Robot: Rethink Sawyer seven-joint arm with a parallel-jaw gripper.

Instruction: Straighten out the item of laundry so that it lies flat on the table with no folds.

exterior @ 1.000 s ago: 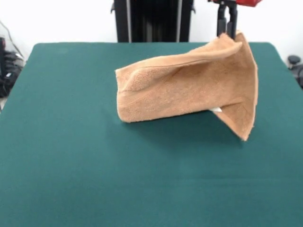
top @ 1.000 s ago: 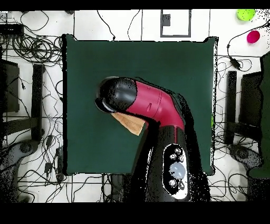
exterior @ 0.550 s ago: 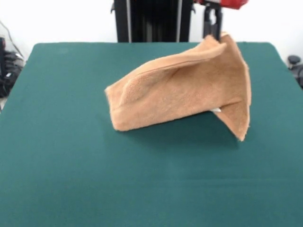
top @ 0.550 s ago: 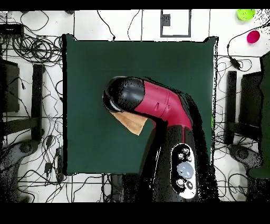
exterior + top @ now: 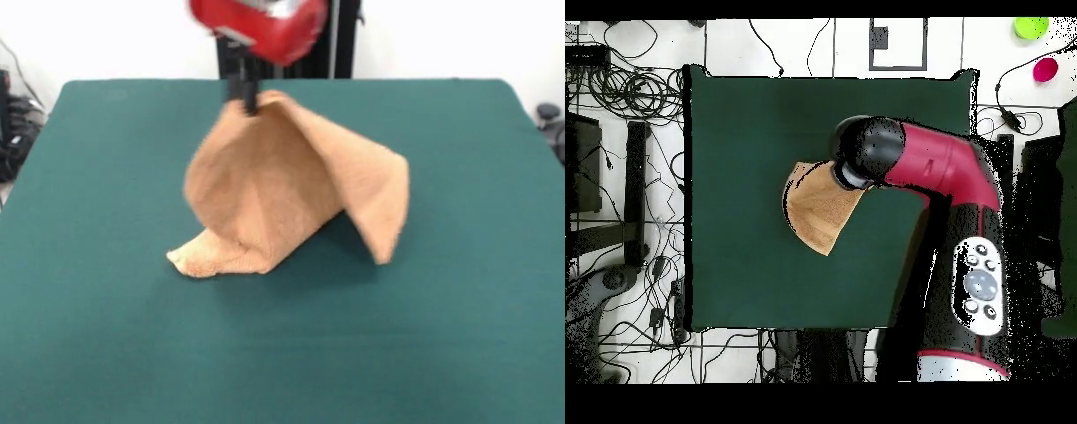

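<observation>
Illumination: bright, even, diffuse. Shadow: one soft patch on the desk (image 5: 291,274) under the raised towel (image 5: 282,190). Glare: small highlights on the arm's red housing (image 5: 258,25). Blur: housing and towel edges smeared.

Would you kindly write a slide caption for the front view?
Sawyer's gripper holds a tan towel up by one edge, its lower end bunched on the green table.
</observation>
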